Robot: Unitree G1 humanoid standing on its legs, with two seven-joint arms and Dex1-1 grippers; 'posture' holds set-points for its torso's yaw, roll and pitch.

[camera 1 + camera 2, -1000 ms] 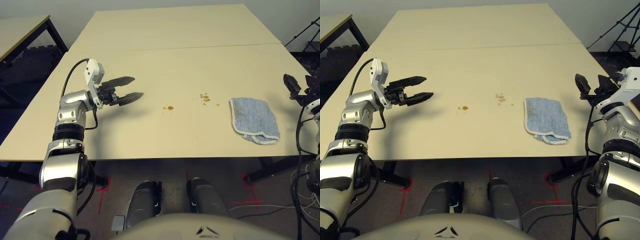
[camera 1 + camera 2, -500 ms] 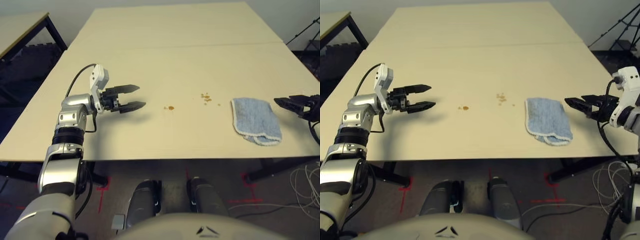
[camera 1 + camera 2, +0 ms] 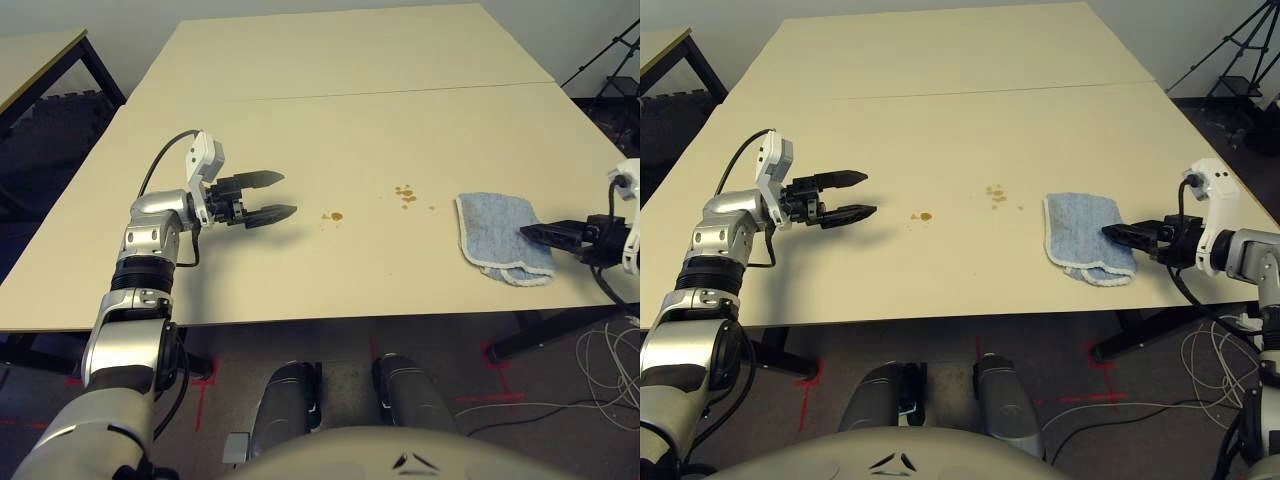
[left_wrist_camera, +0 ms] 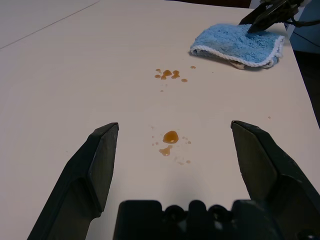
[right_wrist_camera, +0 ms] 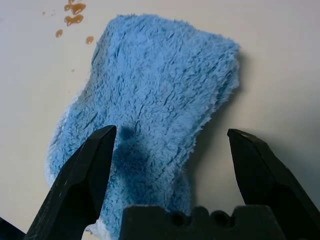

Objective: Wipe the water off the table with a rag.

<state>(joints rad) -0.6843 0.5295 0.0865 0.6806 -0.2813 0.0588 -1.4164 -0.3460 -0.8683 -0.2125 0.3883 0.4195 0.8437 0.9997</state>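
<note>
Lying flat on table [image 3: 940, 130]: rag [image 3: 1080, 232]

The rag's [image 5: 150, 105] near end is cut off and partly hidden behind the right gripper [image 5: 172, 165].

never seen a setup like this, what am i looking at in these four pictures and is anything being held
This is a humanoid robot with two silver arms, each ending in a gripper of two black fingers. The two wide pictures come from cameras in its head, looking down at a pale table. The other two come from cameras on its wrists, looking along the fingers.

On the table lie a folded blue rag and a few small brownish droplets, the spill to be wiped.

The left gripper hangs open above the table, pointing toward the droplets. The right gripper is open too, with its tips over the rag's edge. Nothing is held yet.
</note>
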